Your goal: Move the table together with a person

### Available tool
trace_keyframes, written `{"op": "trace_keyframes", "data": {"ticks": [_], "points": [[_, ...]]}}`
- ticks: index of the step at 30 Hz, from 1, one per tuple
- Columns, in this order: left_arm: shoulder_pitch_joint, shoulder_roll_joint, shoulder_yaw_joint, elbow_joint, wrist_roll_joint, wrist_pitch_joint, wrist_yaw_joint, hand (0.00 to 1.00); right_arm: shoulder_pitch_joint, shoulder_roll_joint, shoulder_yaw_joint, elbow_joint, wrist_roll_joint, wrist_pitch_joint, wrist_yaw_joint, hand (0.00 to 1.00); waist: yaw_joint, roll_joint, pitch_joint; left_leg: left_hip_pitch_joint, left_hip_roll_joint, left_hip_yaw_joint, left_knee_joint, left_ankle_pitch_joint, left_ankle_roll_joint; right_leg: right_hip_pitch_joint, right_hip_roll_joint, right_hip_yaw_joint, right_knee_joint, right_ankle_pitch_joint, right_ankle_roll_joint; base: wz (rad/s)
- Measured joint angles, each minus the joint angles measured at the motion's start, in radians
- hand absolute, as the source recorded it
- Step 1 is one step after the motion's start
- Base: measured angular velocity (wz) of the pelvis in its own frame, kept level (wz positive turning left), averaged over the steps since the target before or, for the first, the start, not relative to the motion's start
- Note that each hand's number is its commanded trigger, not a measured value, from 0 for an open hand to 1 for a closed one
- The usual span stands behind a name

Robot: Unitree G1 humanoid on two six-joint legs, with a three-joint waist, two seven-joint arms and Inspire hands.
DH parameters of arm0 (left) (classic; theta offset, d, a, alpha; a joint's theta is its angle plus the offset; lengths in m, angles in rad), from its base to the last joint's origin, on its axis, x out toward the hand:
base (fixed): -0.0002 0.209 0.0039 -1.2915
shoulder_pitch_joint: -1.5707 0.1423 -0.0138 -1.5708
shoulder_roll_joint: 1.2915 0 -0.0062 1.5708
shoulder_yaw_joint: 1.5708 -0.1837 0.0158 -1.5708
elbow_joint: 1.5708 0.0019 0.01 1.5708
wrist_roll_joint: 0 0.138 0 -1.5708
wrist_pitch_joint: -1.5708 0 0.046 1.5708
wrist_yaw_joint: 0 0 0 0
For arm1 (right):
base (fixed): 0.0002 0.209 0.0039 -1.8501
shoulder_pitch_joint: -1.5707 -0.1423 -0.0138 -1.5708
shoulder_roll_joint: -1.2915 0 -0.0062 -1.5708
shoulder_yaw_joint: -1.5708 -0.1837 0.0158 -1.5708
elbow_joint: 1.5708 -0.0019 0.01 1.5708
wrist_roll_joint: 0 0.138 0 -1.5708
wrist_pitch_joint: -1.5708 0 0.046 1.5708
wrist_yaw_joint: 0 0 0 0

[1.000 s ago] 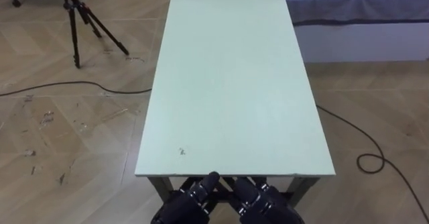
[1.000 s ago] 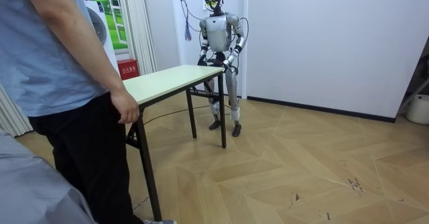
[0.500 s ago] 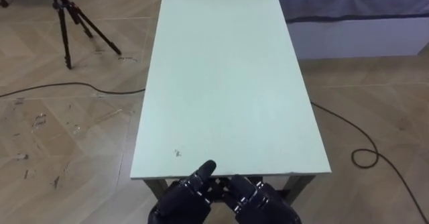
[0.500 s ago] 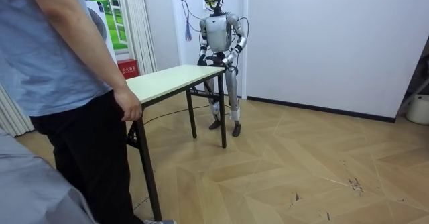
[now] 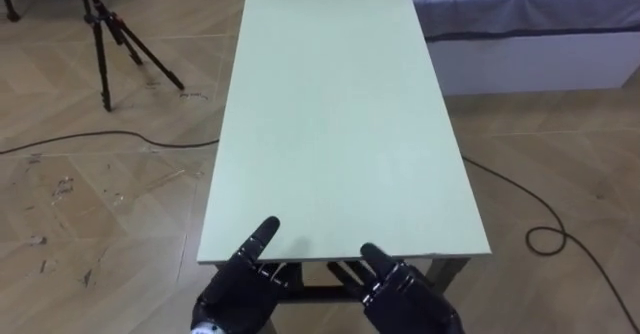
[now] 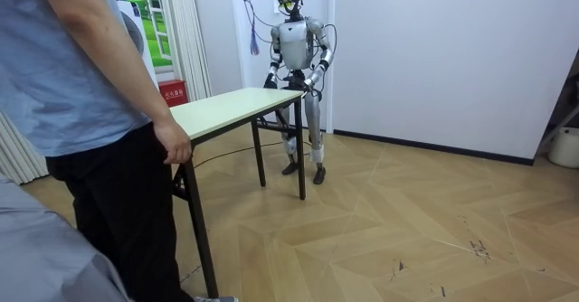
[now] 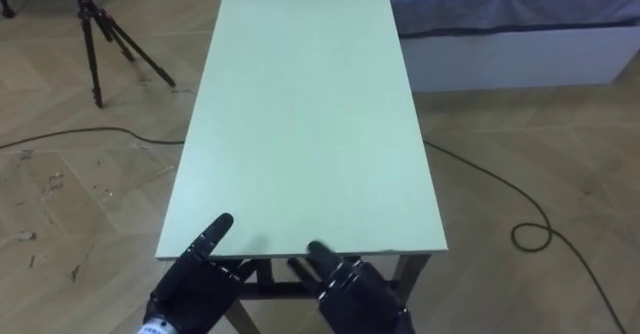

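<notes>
Left hand (image 5: 238, 282) and right hand (image 5: 402, 290) at table (image 5: 335, 124) near edge, fingers straight, apart, gripping nothing. If person (image 6: 86, 103) pulls far end, table likely slips free.

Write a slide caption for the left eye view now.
Left robot hand and right robot hand, open, at the near end of the pale green table.

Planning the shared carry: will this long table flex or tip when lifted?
Probably stiff: the table is a flat slab on a dark frame. May tilt if the person and robot lift unevenly, being long and narrow.
</notes>
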Motion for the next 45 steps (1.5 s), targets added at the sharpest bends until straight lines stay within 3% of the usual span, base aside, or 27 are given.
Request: {"op": "trace_keyframes", "data": {"ticks": [4, 6, 11, 15, 18, 22, 23, 24, 25, 26, 32, 37, 39, 45], "points": [[-0.003, -0.009, 0.015, 0.008, 0.000, 0.016, 0.013, 0.00, -0.001, 0.007, -0.063, 0.001, 0.005, -0.002, -0.044, 0.00, 0.000, 0.008, -0.0002, 0.002, 0.000, 0.000, 0.000, 0.000, 0.000, 0.000, 0.001, 0.002, 0.001, 0.000, 0.000, 0.00], [-0.004, -0.009, 0.032, 0.008, 0.000, 0.040, 0.017, 0.00, -0.004, 0.023, -0.094, 0.001, 0.006, -0.004, -0.074, 0.00, -0.001, 0.008, -0.0005, 0.002, 0.001, 0.000, 0.000, 0.000, 0.000, 0.001, 0.001, 0.003, 0.001, 0.000, 0.000, 0.00], [-0.004, -0.013, 0.059, 0.008, 0.000, 0.078, 0.025, 0.00, -0.014, 0.029, -0.117, 0.001, 0.012, -0.002, -0.118, 0.00, -0.003, 0.007, -0.0007, 0.002, 0.001, -0.001, 0.000, 0.000, 0.000, -0.001, 0.001, 0.010, 0.003, 0.000, 0.000, -0.01], [-0.004, -0.023, 0.088, 0.008, 0.002, 0.106, 0.039, 0.00, -0.016, 0.060, -0.130, 0.000, 0.014, -0.002, -0.146, 0.00, -0.003, 0.002, -0.0037, 0.006, 0.001, 0.000, 0.000, 0.000, 0.000, -0.002, 0.001, 0.016, 0.005, 0.000, 0.000, -0.04], [-0.004, -0.024, 0.095, 0.008, 0.002, 0.116, 0.047, 0.00, -0.016, 0.064, -0.132, 0.000, 0.014, 0.000, -0.159, 0.00, -0.001, -0.005, -0.0085, 0.007, 0.001, 0.000, 0.000, 0.000, 0.000, -0.002, 0.001, 0.020, 0.005, 0.000, 0.000, -0.01], [-0.004, -0.035, 0.110, 0.008, 0.003, 0.126, 0.053, 0.00, -0.016, 0.068, -0.143, 0.000, 0.014, 0.015, -0.160, 0.00, 0.001, -0.006, -0.0088, 0.008, 0.001, 0.000, 0.000, 0.000, 0.000, -0.002, 0.001, 0.021, 0.006, 0.000, 0.000, 0.00], [-0.004, -0.036, 0.112, 0.008, 0.003, 0.128, 0.053, 0.05, -0.016, 0.069, -0.149, 0.000, 0.014, 0.022, -0.160, 0.38, 0.002, -0.006, -0.0089, 0.008, 0.001, 0.000, 0.000, 0.000, 0.000, -0.002, 0.001, 0.021, 0.006, 0.000, 0.000, 0.00], [-0.004, -0.038, 0.115, 0.008, 0.003, 0.135, 0.053, 0.53, -0.016, 0.069, -0.151, 0.000, 0.014, 0.023, -0.160, 1.00, 0.003, -0.006, -0.0089, 0.008, 0.001, 0.000, 0.000, 0.000, 0.000, -0.002, 0.001, 0.021, 0.006, 0.000, 0.000, 0.00], [-0.004, -0.039, 0.118, 0.008, 0.003, 0.139, 0.053, 0.83, -0.016, 0.069, -0.152, 0.000, 0.014, 0.024, -0.160, 1.00, 0.004, -0.006, -0.0089, 0.008, 0.001, 0.000, 0.000, 0.000, 0.000, -0.002, 0.001, 0.022, 0.005, 0.000, 0.000, 0.00], [-0.004, -0.039, 0.121, 0.008, 0.003, 0.144, 0.054, 1.00, -0.016, 0.069, -0.157, 0.000, 0.018, 0.032, -0.160, 1.00, 0.006, -0.006, -0.0089, 0.008, 0.001, 0.000, 0.000, 0.000, 0.000, -0.003, 0.001, 0.024, 0.006, 0.000, 0.000, -0.05], [-0.005, -0.044, 0.144, 0.002, 0.004, 0.176, 0.054, 1.00, -0.014, 0.068, -0.164, -0.012, 0.036, 0.043, -0.168, 1.00, 0.013, -0.003, -0.0106, -0.005, 0.001, 0.000, 0.003, 0.000, 0.000, -0.008, 0.002, 0.027, 0.008, 0.001, -0.001, -0.01], [-0.007, -0.053, 0.146, 0.002, 0.027, 0.191, 0.072, 1.00, -0.014, 0.069, -0.166, 0.008, 0.034, 0.049, -0.248, 1.00, 0.027, 0.006, -0.0145, -0.005, 0.000, 0.000, 0.002, 0.000, 0.000, -0.007, 0.002, 0.026, 0.005, 0.001, -0.001, 0.00], [-0.007, -0.059, 0.149, 0.006, 0.045, 0.191, 0.115, 1.00, -0.012, 0.072, -0.165, 0.008, 0.034, 0.065, -0.250, 1.00, 0.025, 0.005, -0.0140, -0.003, 0.000, 0.000, 0.001, 0.000, 0.000, -0.006, 0.002, 0.027, 0.005, 0.001, -0.001, -0.05], [-0.007, -0.062, 0.154, 0.008, 0.059, 0.198, 0.139, 1.00, -0.014, 0.078, -0.164, 0.005, 0.021, 0.063, -0.268, 1.00, 0.019, -0.002, -0.0092, 0.007, 0.000, 0.000, -0.008, 0.000, 0.000, -0.003, 0.001, 0.024, 0.007, 0.002, -0.001, -0.01]]}}
